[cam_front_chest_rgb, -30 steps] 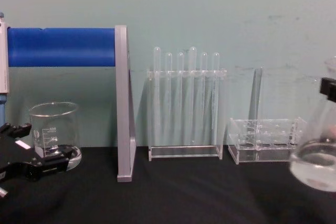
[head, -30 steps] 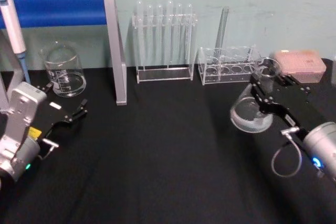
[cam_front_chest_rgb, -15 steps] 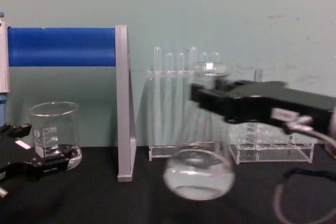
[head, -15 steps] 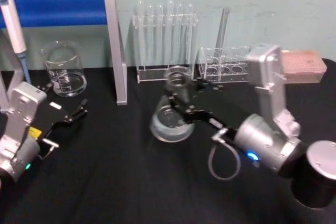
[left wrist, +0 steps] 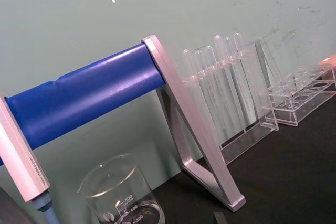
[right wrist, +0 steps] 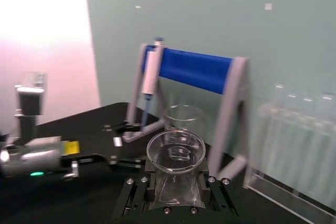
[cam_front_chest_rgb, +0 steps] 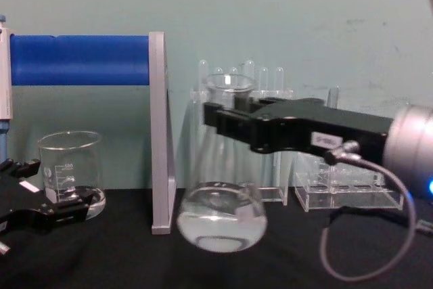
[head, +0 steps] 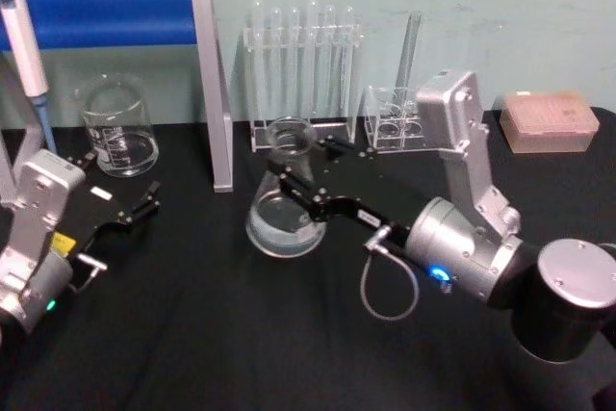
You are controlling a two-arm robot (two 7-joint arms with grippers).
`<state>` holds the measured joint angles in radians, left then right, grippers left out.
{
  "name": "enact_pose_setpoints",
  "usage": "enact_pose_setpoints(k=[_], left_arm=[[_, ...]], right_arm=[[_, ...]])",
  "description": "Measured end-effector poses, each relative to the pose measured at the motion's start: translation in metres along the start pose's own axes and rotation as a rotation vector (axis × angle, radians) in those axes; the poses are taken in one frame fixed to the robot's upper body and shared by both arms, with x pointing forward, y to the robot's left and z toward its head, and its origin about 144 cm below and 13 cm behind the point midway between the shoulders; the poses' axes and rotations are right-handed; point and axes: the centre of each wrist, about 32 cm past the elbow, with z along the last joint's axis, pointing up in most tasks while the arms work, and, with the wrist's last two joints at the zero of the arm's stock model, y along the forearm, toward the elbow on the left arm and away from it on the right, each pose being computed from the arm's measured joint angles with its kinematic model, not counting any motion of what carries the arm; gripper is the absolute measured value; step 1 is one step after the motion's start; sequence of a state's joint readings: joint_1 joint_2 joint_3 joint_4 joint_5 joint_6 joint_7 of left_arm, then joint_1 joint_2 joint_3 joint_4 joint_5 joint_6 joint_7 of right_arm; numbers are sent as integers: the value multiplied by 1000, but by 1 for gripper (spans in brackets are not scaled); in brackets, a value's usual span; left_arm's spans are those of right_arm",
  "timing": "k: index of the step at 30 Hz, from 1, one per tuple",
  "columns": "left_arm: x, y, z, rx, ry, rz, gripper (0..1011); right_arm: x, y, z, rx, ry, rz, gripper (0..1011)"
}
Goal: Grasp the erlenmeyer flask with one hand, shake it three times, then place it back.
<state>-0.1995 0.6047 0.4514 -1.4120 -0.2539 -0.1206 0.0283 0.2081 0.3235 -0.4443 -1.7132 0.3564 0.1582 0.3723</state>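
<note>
One erlenmeyer flask, roughly upright, mid-table, neck clamped betw. the right gripper's jaws. Its wide base sits at 6 o'clock under them, and the gripper body runs off toward 4 o'clock. Left gripper is parked at the flask's 9 o'clock, jaws apart. Counted: one beaker at 10 o'clock and two clear racks at 12 to 2 o'clock, w/ six test tubes in the taller rack.
</note>
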Motion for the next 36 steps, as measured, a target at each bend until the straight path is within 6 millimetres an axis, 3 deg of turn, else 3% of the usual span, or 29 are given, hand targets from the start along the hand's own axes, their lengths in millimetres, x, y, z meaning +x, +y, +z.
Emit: enact_pose_setpoints(k=[7,14,20,27,36], left_arm=[[0,0,0,0,0,0,1001],[0,0,0,0,0,0,1001],[0,0,0,0,0,0,1001],[0,0,0,0,0,0,1001],[0,0,0,0,0,0,1001]], right_arm=[[11,-25,1,7,0,-153,451],[19,-71,3,-3,-7,-386,450],[20,-95,4,-9,-12,-509,451],[19,-99,5,-7,-15,-526,451],[16,-71,4,-9,-7,-365,451]])
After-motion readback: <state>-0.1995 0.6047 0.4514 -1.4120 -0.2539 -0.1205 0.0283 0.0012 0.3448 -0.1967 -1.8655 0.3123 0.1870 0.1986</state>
